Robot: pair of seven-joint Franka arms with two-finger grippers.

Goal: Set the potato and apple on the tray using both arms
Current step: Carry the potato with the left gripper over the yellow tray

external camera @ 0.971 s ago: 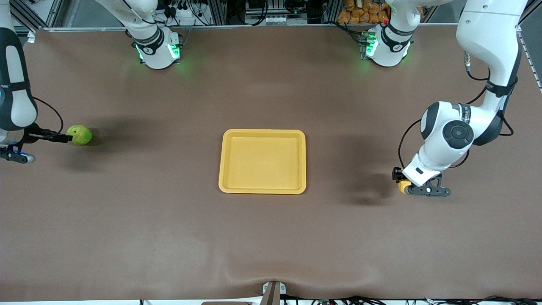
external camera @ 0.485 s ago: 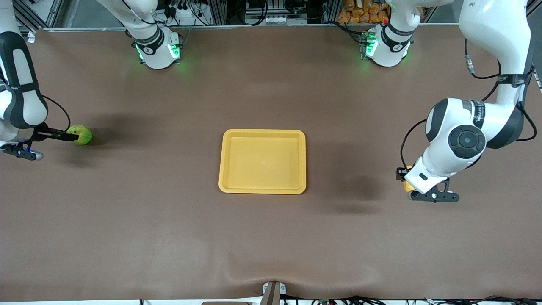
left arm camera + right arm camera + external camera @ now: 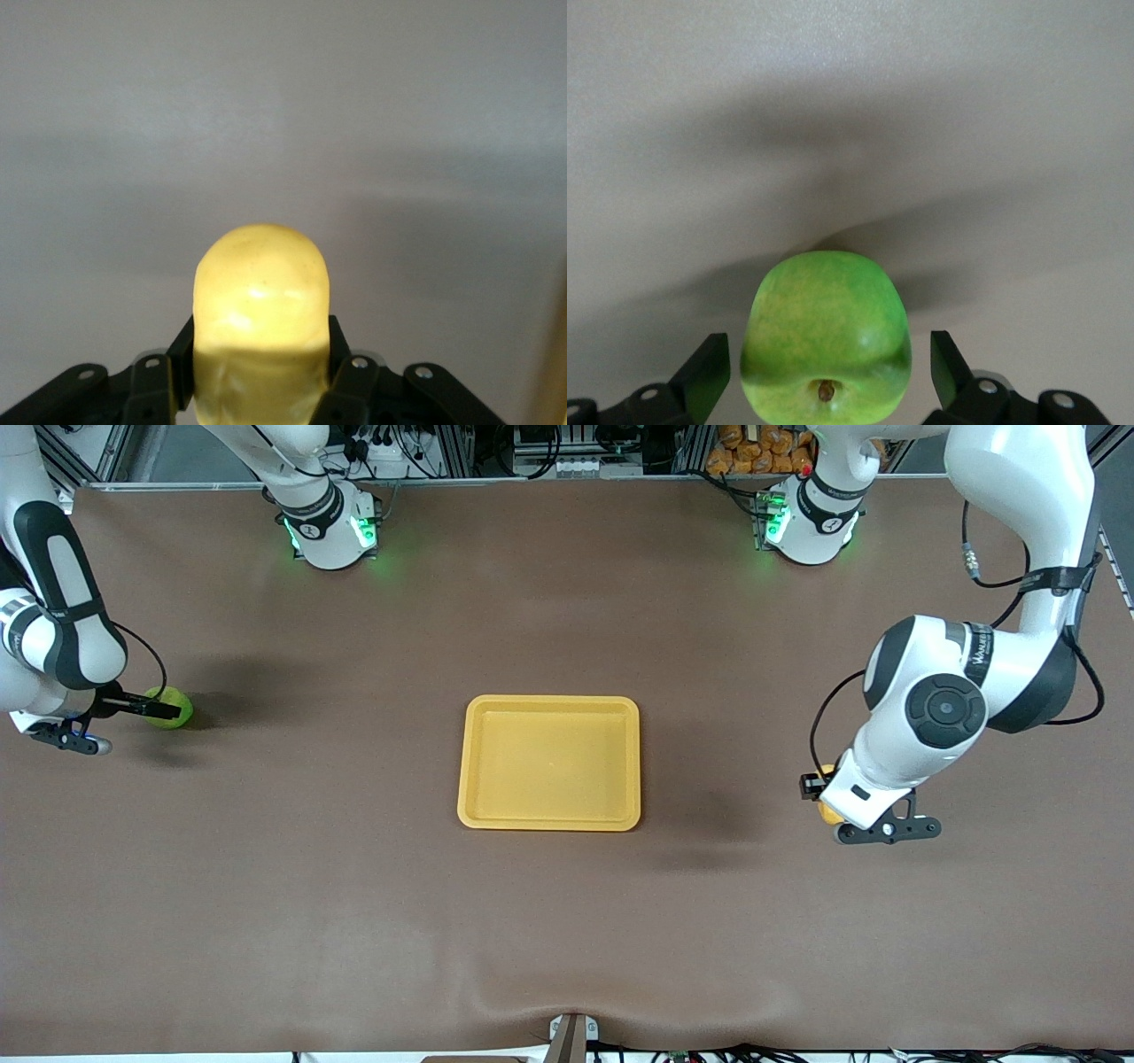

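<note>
Two arms, one fruit each, tray bare at frame centre.

Left gripper (image 3: 819,797), right of the frame's centre, pinches the potato (image 3: 260,319) between its fingers (image 3: 347,367). Right gripper (image 3: 164,710), at the frame's left edge, has its fingers (image 3: 706,374) spread on either side of the apple (image 3: 827,336), with gaps showing. The tray (image 3: 549,815) lies between them, well apart from both.
</note>
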